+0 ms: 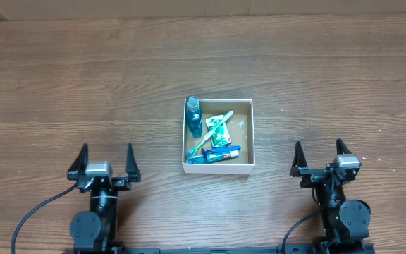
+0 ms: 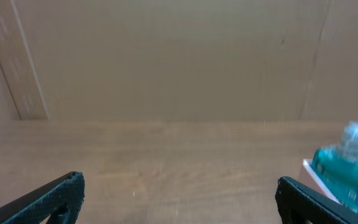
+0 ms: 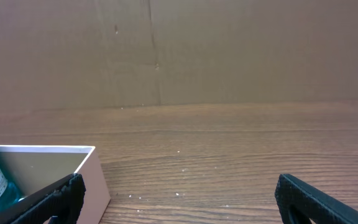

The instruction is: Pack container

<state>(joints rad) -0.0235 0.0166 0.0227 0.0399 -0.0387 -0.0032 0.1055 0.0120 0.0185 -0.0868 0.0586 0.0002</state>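
The container, a small square box with white walls and a brown floor, stands in the middle of the wooden table. Inside it lie a blue bottle, a green toothbrush, a green packet and a blue-and-red tube. My left gripper is open and empty at the front left, well apart from the box. My right gripper is open and empty at the front right. The bottle shows at the right edge of the left wrist view. The box wall shows at the left of the right wrist view.
A brown cardboard wall stands behind the table's far edge. Black cables run from the arm bases at the front edge.
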